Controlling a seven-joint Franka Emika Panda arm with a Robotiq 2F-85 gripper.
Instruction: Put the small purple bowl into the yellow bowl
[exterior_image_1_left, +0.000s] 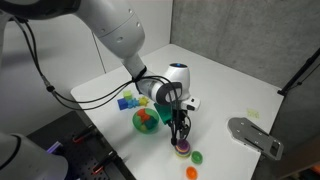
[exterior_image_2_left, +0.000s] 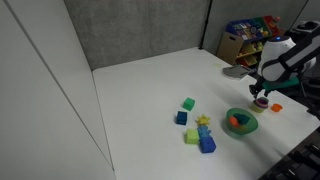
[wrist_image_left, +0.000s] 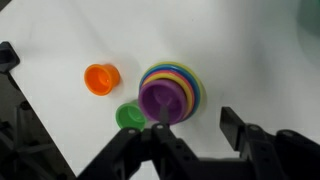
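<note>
- Bench (exterior_image_1_left: 235, 75): white. A flat grey item (exterior_image_1_left: 255, 135) lies at frame right, well apart.
- Big green bowl (exterior_image_1_left: 147, 120): near the work spot, not obstructing.
- Yellow bowl (wrist_image_left: 193, 85): wrist view centre, among nested coloured rims.
- Small purple bowl (wrist_image_left: 160, 97): appears seated inside the yellow bowl.
- Jaws: spread, grasping nothing, one finger just beside the purple rim. Risk: lifting off could clip that rim and tip the stack.
- Small orange bowl (wrist_image_left: 101, 77) and small green bowl (wrist_image_left: 129, 116): beside the stack; a sideways exit could knock them.

Exterior views overlook the table (exterior_image_1_left: 230, 70) (exterior_image_2_left: 150, 90) from differing sides; wrist view looks down closely.
</note>
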